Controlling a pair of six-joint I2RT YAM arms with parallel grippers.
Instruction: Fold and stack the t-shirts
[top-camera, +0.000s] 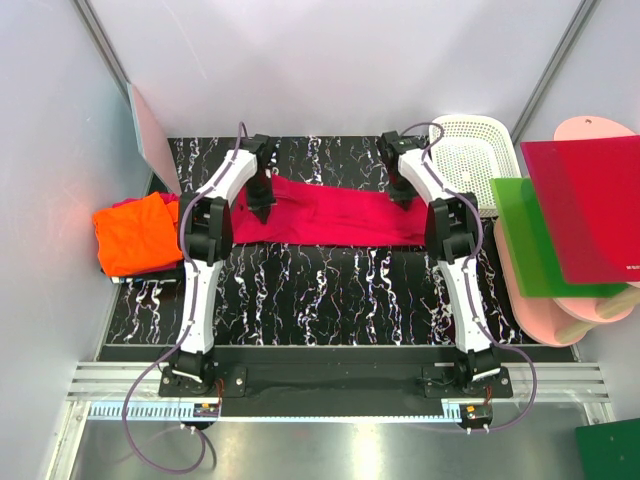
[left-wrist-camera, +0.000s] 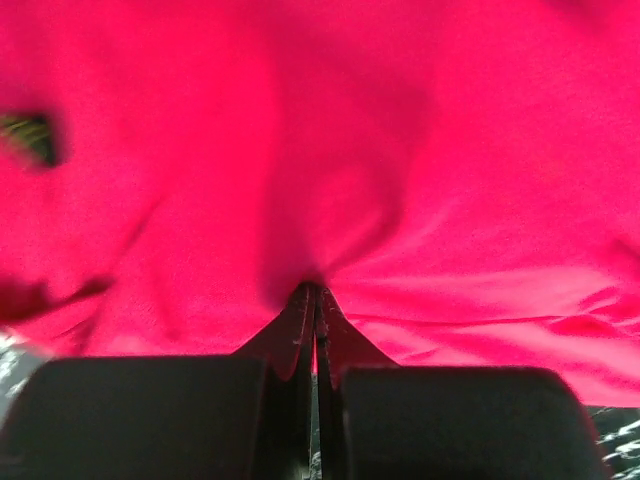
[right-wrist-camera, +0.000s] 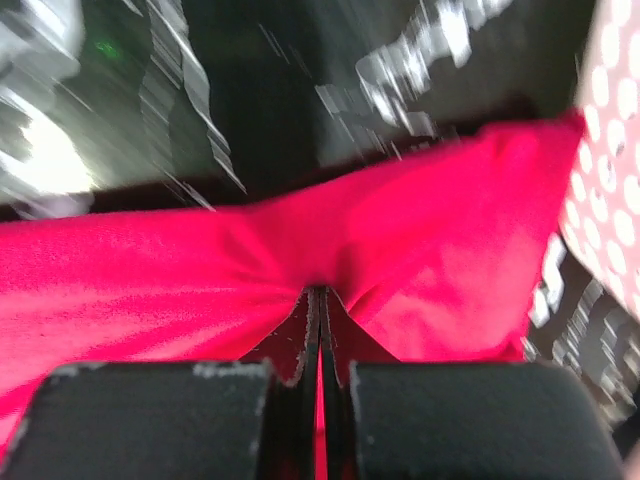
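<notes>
- Pinching the left end of the red t-shirt (top-camera: 330, 215): left gripper (left-wrist-camera: 315, 292), clamped on cloth.
- Right gripper (right-wrist-camera: 318, 293) clamped on its right end.
- Orange t-shirt (top-camera: 135, 235) left of it.

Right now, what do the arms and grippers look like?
The left arm and right arm have white shells with black joints and bases. Purplish cables loop from each base. The left gripper and right gripper are black, tapering to thin tips.

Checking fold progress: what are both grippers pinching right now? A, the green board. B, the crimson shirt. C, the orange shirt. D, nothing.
B: the left gripper and right gripper are each shut on a pinch of the crimson shirt, as both wrist views show.
</notes>
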